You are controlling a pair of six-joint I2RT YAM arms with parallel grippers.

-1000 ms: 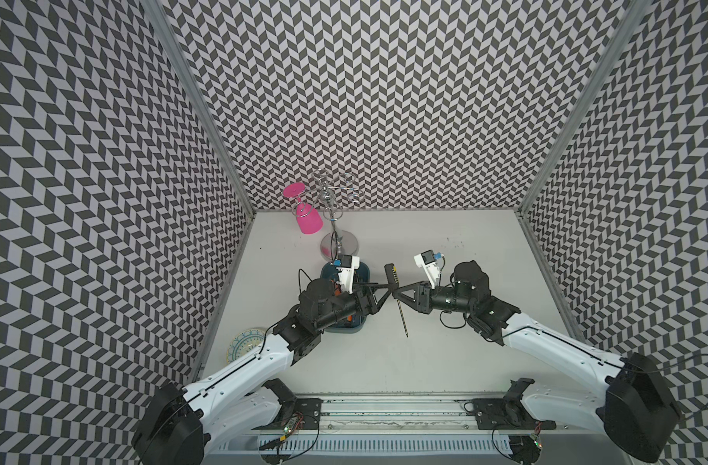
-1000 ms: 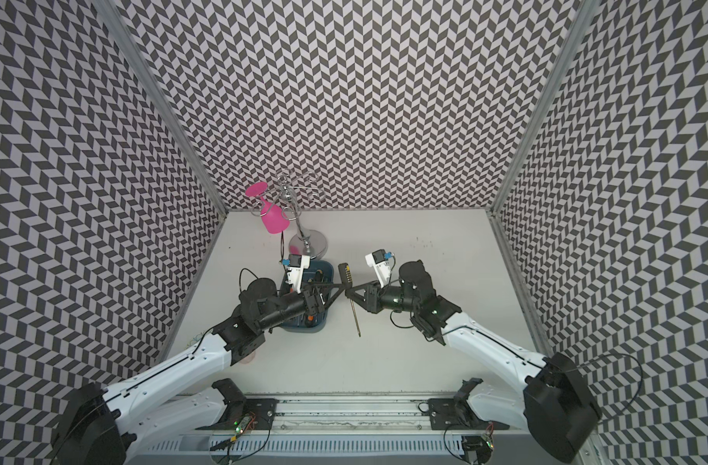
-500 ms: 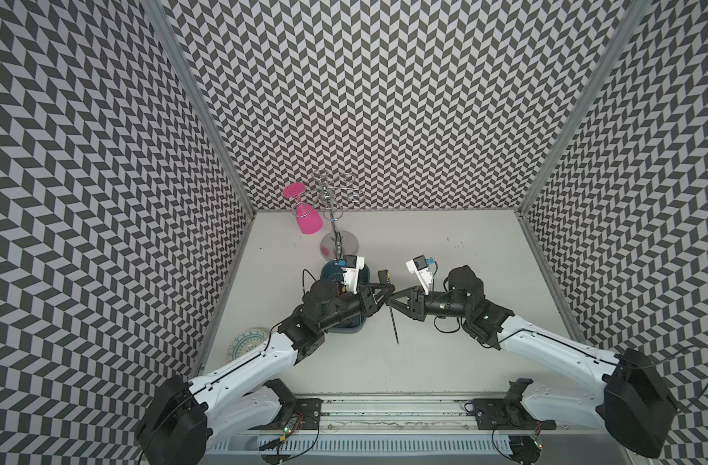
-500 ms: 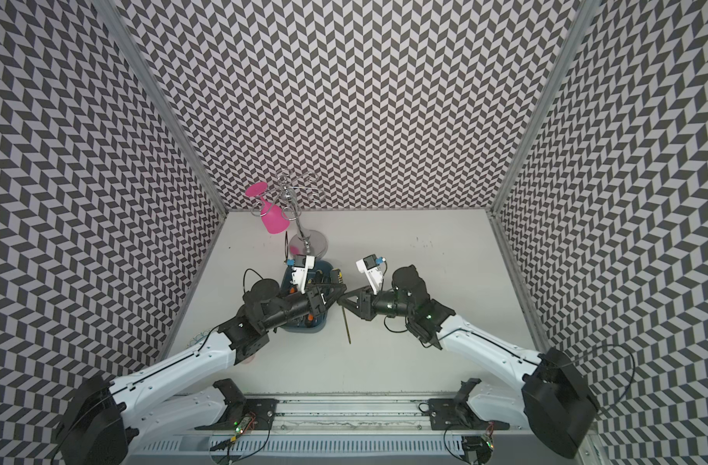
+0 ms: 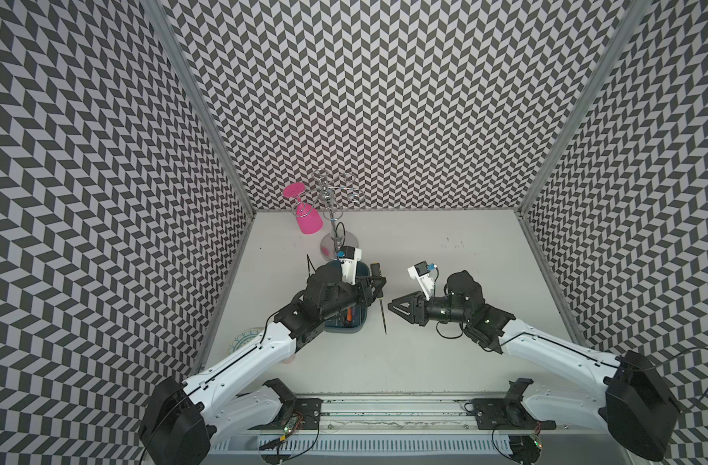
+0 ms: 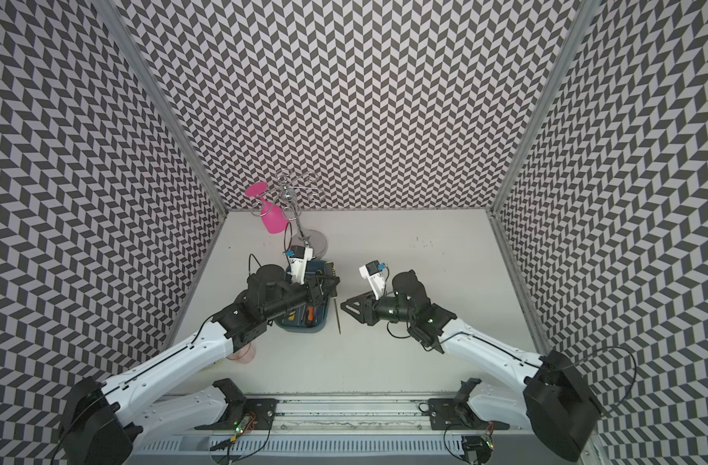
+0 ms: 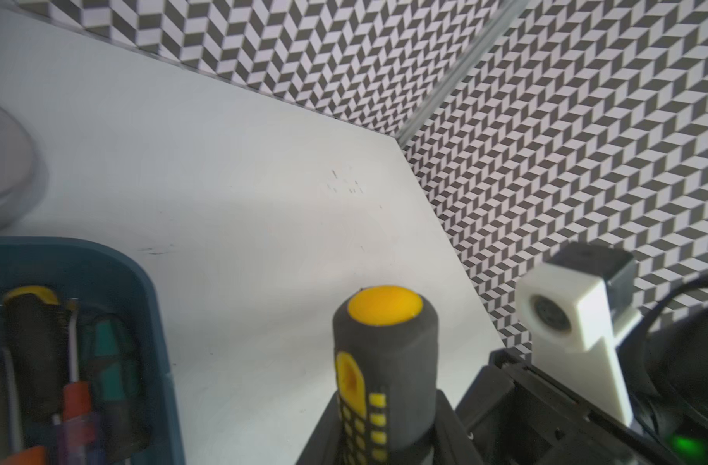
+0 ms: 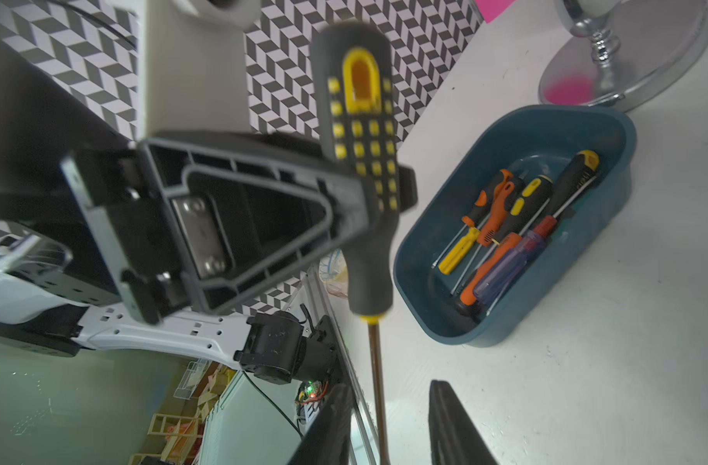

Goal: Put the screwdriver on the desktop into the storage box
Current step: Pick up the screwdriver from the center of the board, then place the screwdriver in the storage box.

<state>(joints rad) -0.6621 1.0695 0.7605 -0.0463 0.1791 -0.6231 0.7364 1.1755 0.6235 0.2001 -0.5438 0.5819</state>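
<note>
Screwdriver (image 5: 382,310) handle clamped in left gripper (image 5: 377,284), right gripper (image 5: 392,310) parted, just beside shaft

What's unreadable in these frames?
- Screwdriver tip type: cut off by right wrist view's edge; too small in both top views.
- Plate: mostly under left arm in a top view.
- Pinkish object: partly under left arm, unidentifiable.

No text, label or number can be read anywhere. A black-handled screwdriver (image 8: 571,181) lying in the storage box (image 8: 521,137) carries small yellow print, too blurred to make out.
</note>
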